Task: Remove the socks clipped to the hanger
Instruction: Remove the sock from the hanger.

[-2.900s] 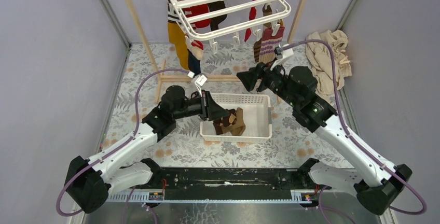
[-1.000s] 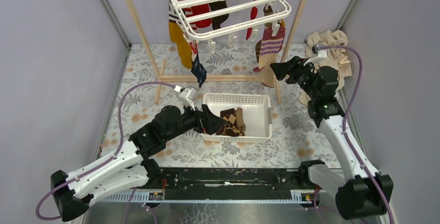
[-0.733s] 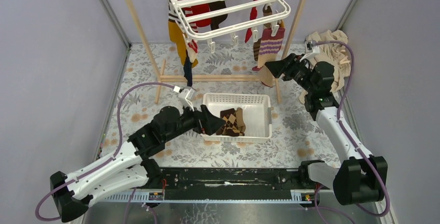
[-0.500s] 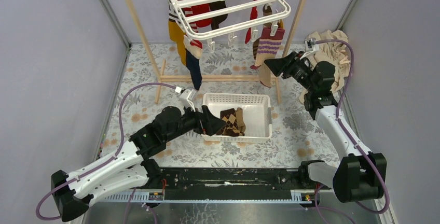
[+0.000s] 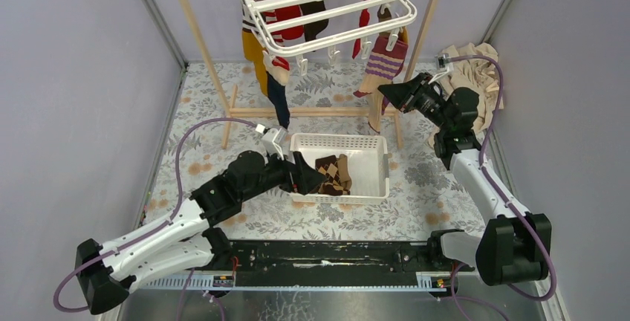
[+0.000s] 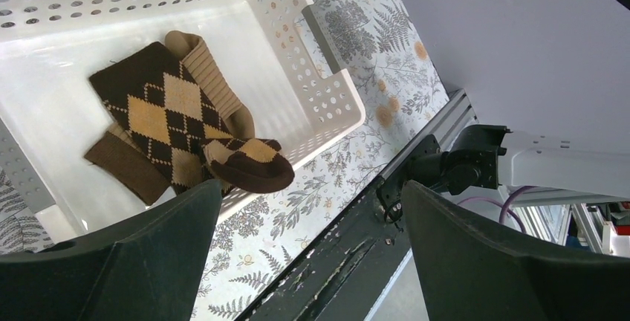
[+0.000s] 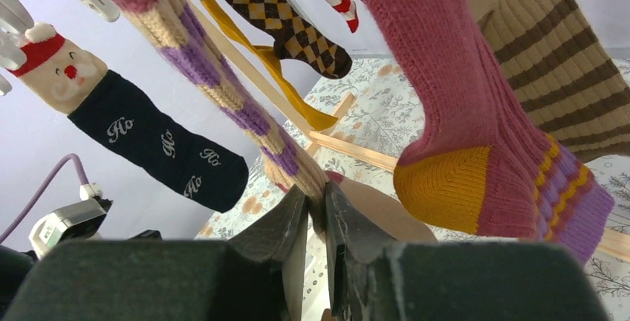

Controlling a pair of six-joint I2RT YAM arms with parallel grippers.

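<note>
Below the hanger's (image 5: 323, 5) right corner, the right gripper (image 7: 318, 213) is pinched together on one purple-striped sock (image 7: 223, 91) clipped above. One pink sock (image 7: 453, 105) and one tan striped sock (image 7: 550, 53) crowd beside it. Lower, the left gripper (image 6: 310, 191) gapes over one white basket (image 6: 327, 91) holding one argyle sock and one tan sock.

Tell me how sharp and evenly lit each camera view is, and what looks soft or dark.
Top external: even, soft light, faint shadows, all sharp, hanger cropped by the top edge. Left wrist: basket and argyle sock crisp; open left pincer dark, featureless. Right wrist: purple-striped sock and pink sock close, knit clear; right pincer pinching the former, nearly black.
</note>
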